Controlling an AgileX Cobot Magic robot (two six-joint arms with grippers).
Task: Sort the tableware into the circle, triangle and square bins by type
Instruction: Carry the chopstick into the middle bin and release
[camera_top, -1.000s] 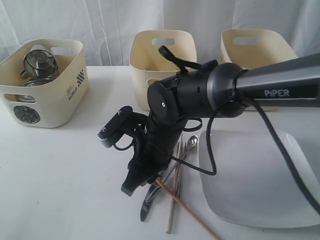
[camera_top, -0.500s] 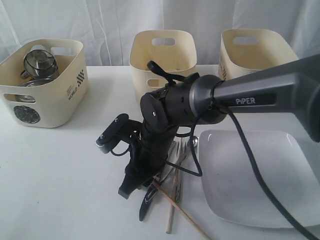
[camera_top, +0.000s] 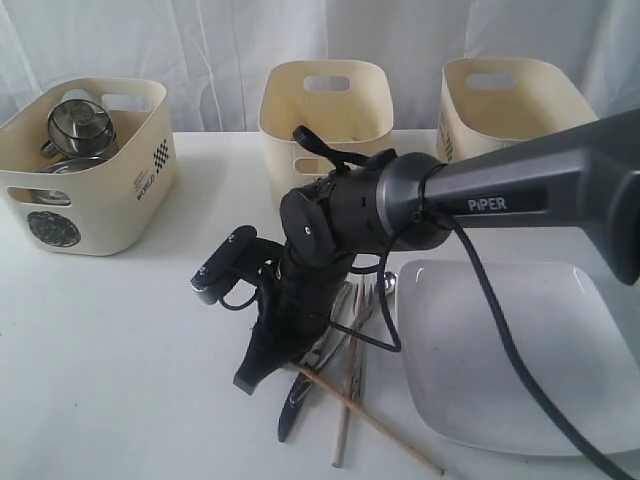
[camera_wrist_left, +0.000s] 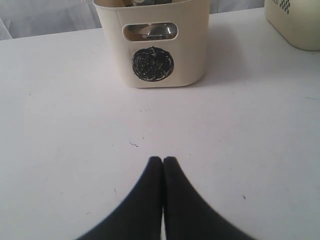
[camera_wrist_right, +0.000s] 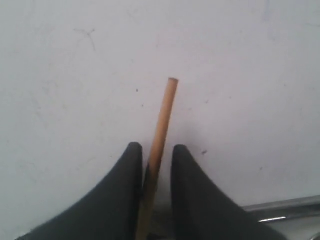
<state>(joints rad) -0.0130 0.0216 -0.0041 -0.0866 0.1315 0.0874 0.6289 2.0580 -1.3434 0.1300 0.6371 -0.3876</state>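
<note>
Your right claw (camera_wrist_right: 156, 150) is pinched narrow on one wooden chopstick (camera_wrist_right: 167, 100), whose free end pokes out past the fingertips above the white table (camera_wrist_right: 75, 75). Your left claw (camera_wrist_left: 163, 160) has its tips pressed together, holding nothing, and faces the circle bin (camera_wrist_left: 150, 45) with its scribbled black disc. That bin's side reads "WORLD" beside a chequered flag, and a steel mug (camera_top: 80, 122) sits inside. The right arm carries PiPER lettering (camera_top: 495, 203). The knife (camera_top: 292, 405), spoon (camera_top: 385, 283) and second chopstick (camera_top: 343, 430) lie just beside the white square plate (camera_top: 510, 350).
</note>
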